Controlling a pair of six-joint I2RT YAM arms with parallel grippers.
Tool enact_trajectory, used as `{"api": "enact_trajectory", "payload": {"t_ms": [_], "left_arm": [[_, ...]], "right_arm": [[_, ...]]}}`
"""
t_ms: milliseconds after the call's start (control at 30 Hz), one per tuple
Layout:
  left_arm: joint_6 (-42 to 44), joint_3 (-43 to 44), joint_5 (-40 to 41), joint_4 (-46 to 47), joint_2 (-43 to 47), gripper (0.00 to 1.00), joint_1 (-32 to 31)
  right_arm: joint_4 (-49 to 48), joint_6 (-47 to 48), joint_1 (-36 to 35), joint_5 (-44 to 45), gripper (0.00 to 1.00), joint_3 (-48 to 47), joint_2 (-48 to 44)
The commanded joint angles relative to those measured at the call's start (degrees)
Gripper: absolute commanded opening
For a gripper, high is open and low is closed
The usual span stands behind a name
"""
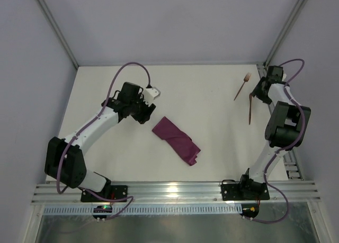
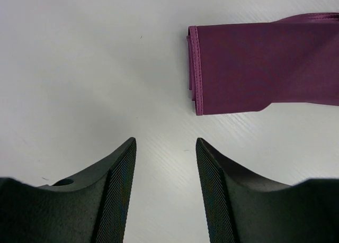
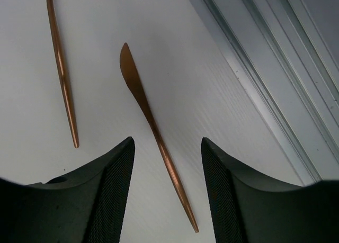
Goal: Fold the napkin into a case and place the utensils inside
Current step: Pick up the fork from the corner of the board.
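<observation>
Below the right hand (image 3: 167,141), the knife (image 3: 139,92).

No text, label, brand, number or sign can be read in any of the views.

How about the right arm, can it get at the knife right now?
Probably yes: the right pincer hangs open above the knife, handle lined up between its fingers, fork lying aside, nothing in between.
</observation>
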State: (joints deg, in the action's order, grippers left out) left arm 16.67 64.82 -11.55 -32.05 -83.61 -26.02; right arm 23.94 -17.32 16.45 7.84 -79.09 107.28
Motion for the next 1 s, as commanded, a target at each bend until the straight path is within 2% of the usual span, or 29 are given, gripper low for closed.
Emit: {"api": "enact_trajectory", "payload": {"t_ms": [0, 200, 300, 467, 567, 667, 767, 967], "left_arm": [[-0.49, 0.13, -0.93, -0.73, 1.61, 0.52, 0.71], [-0.58, 0.49, -1.98, -0.82, 0.73, 0.52, 0.88], [-0.67, 0.49, -2.33, -0.99, 0.38, 0.52, 0.88], [-0.67, 0.49, -2.34, -1.08, -0.32, 0.52, 0.88], [-0.49, 0.57, -2.16, -1.08, -0.58, 0.52, 0.88], [-0.41, 0.49, -1.90, -1.08, -1.02, 0.52, 0.97], [-0.14, 0.40, -1.81, -1.34, -0.94, 0.52, 0.97], [-0.14, 0.40, -2.25, -1.26, -1.11, 0.52, 1.32]], "right_arm": [[7.15, 2.99, 0.34, -4.84, 0.57, -7.54, 4.84], [8.58, 4.05, -0.10, -6.96, 0.46, -11.35, 9.34], [6.12, 4.40, -1.50, -8.63, 0.45, -11.87, 8.82], [4.36, 3.96, -6.33, 0.67, 0.46, -15.30, 8.82], [4.17, 3.18, -8.27, 1.13, 0.47, -20.29, 11.70], [8.29, -0.42, -8.45, 0.25, 0.52, -26.61, 18.10], [11.99, -2.27, -8.54, 0.07, 0.52, -30.85, 22.60], [13.75, -2.19, -8.80, 3.06, 0.56, -32.43, 27.89]]}}
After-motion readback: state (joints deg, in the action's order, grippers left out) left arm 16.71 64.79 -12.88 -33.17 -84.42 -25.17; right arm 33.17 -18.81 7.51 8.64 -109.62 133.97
